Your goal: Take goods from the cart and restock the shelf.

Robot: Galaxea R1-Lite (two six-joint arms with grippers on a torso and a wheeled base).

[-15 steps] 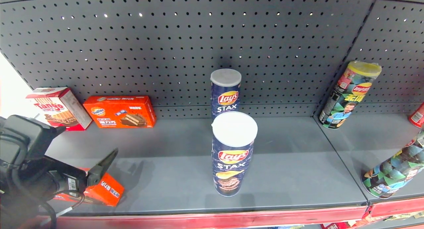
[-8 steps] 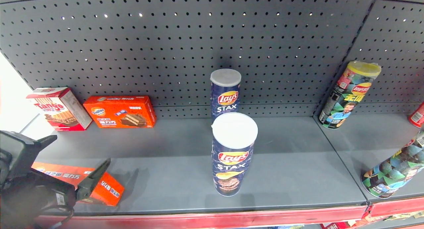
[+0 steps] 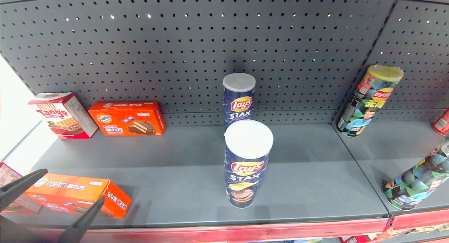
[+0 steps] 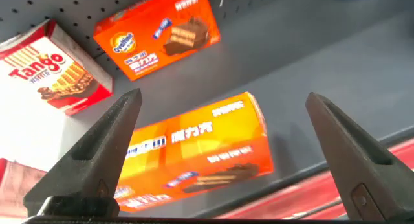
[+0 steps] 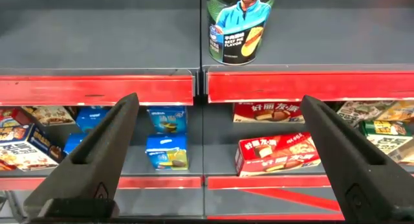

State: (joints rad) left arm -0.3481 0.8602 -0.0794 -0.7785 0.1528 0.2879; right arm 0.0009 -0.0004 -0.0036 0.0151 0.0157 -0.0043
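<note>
The left gripper hangs at the front lip of the grey metal shelf with its two black fingers spread wide and nothing between the pads. Just beyond the fingertips, framed in the gap between them and clear of both, a flat orange cardboard wafer box lies on its long narrow side near the shelf's front edge.

Farther ahead of these fingers, a second orange box stands against the dark perforated back panel. A white-and-red wafer box stands just beside it.

Well off to the side of the fingers, a tall blue chip can with a white lid stands upright mid-shelf. A matching blue can stands directly behind it at the back panel. Farther still, a green-patterned can with a yellow lid leans against the back panel.

The right gripper also has its fingers apart and bare. Past its tips a green-and-black can stands above the red shelf edging, with blue boxes and a red box on the shelf below.
</note>
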